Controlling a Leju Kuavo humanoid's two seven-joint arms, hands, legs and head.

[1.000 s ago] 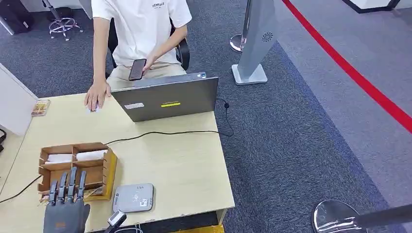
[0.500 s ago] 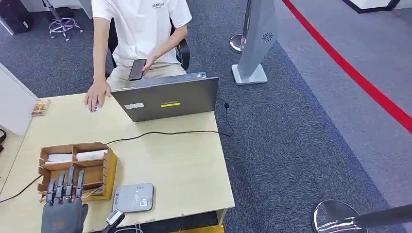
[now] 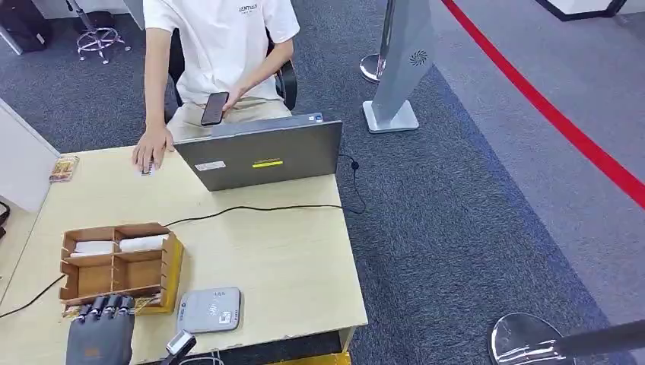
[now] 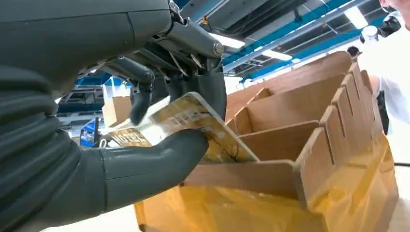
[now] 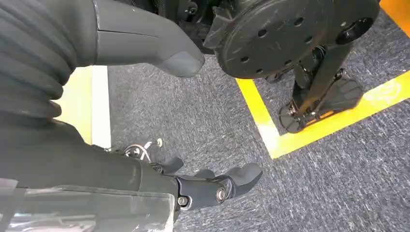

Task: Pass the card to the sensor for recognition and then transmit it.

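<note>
The brown cardboard divided organiser box (image 3: 118, 266) stands near the pale wood counter's (image 3: 281, 258) front-left corner, on a yellow base. Beside it, at the front edge, lies the flat grey rounded card sensor (image 3: 209, 309). A black cable (image 3: 251, 207) crosses the counter before the grey laptop (image 3: 262, 154); a person (image 3: 217, 53) sits behind. The left hand (image 4: 145, 145) pinches the glossy yellow-brown printed card (image 4: 193, 121) between thumb and fingers (image 4: 212, 92) at the box's front compartment. The right hand (image 5: 212, 186) hangs over grey carpet, fingers open and extended, holding nothing.

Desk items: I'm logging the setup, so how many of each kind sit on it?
Laptop: 1
Card reader: 1
Wooden card box: 1
Card in the left hand: 1
Total: 4
</note>
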